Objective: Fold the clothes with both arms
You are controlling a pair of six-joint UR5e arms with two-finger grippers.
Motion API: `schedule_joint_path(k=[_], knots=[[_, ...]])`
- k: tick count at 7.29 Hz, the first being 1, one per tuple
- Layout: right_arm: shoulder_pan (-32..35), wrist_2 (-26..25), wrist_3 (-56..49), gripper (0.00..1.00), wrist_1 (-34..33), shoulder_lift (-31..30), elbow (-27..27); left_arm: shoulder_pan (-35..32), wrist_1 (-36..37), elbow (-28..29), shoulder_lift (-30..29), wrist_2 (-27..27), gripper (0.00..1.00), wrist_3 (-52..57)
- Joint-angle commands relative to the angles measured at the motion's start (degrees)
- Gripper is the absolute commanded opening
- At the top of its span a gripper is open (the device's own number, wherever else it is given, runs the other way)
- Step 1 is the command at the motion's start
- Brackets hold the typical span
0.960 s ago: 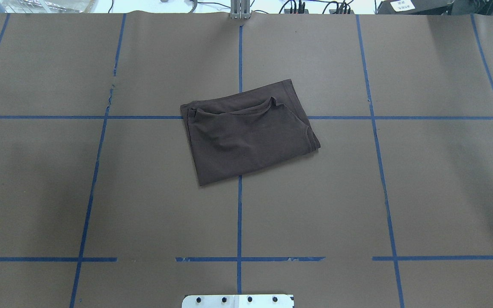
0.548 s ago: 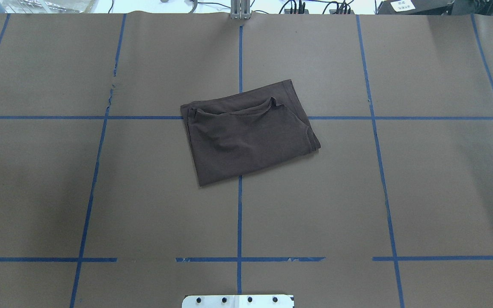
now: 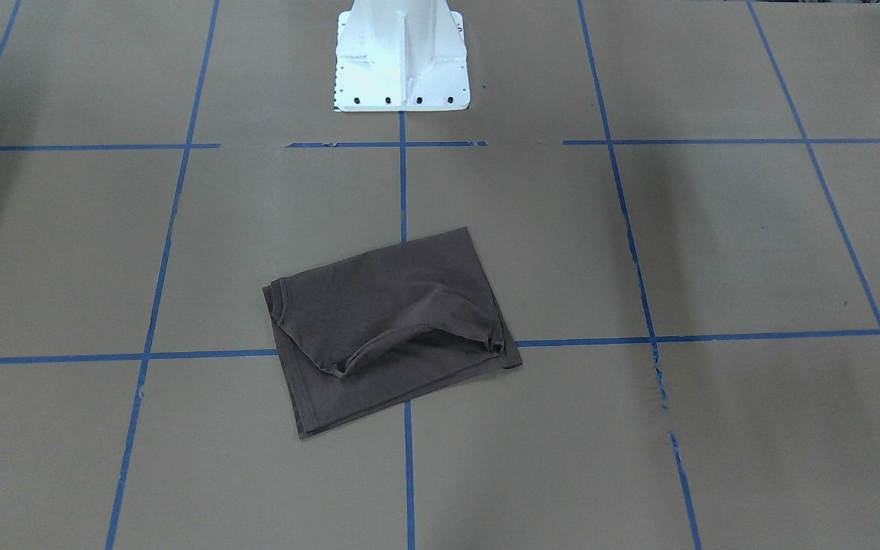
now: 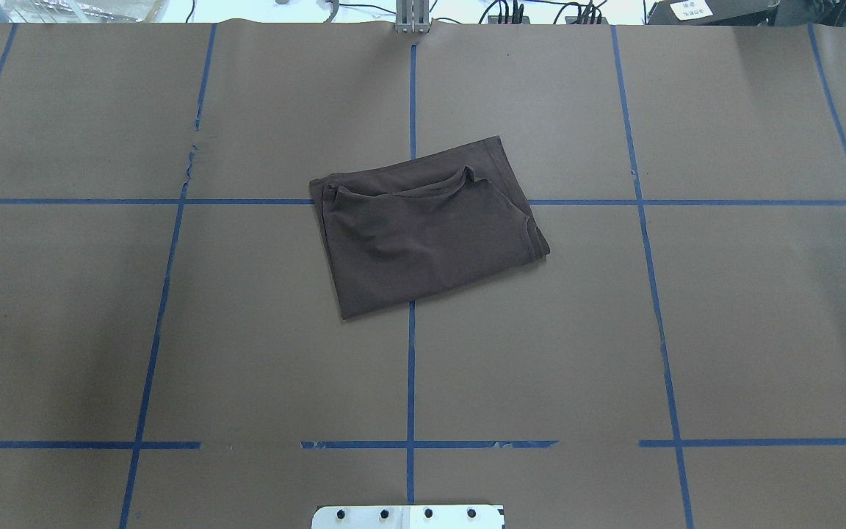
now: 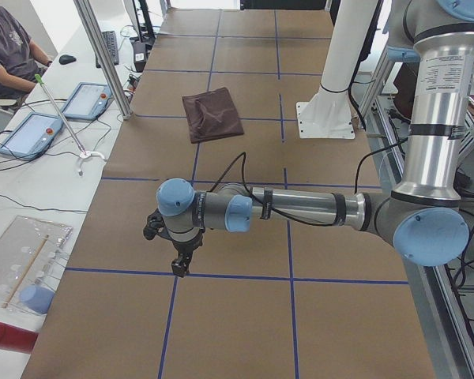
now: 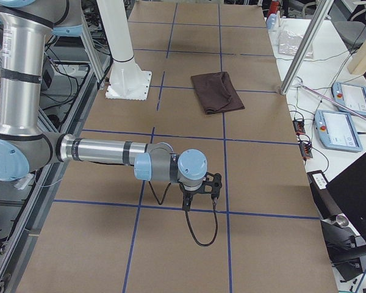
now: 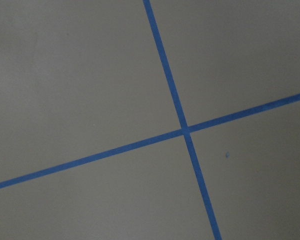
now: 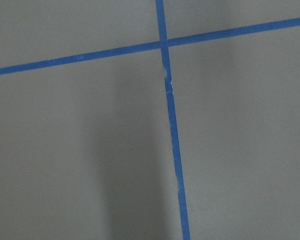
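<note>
Looking across the brown surface (image 4: 761,330), we find the shirt (image 4: 427,228) folded into a rough rectangle near the middle. It lies flat and skewed to the grid of blue tape (image 4: 410,367), covering the spot where the centre line meets a cross line. A curved ribbed edge shows on its top layer, on the side away from the white pedestal (image 3: 402,57). Nothing touches the shirt.

Our left arm (image 5: 300,209) stretches out low over the surface toward its own end, with the left tool (image 5: 178,264) pointing down near a tape crossing, well apart from the shirt. Our right arm (image 6: 104,151) does the same at the opposite end, and the right tool (image 6: 198,201) hangs above a tape line there. Both tools show only in the side views, and both are fully open. Each wrist view shows bare surface with crossing tape.
</note>
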Motion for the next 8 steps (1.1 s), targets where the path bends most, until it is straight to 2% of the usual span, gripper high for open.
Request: schedule_joint_path(k=[1,3,5,8], knots=[[1.73,0.11,0.53,1.0,2.08,-0.39,0.28,0.04,-0.01,-2.7,1.93,-0.42,1.0,-0.04],[3.22,-0.15,2.1,1.0,1.55,-0.21,5.18,0.04,-0.01,-2.7,1.75,-0.42,1.0,-0.04],[3.22,-0.33,2.29,1.0,1.55,-0.21,6.09,0.13,-0.01,-2.7,1.67,-0.5,1.0,-0.39],[3.22,-0.33,2.29,1.0,1.55,-0.47,5.74,0.22,-0.28,-2.79,1.31,-1.03,1.0,-13.37]])
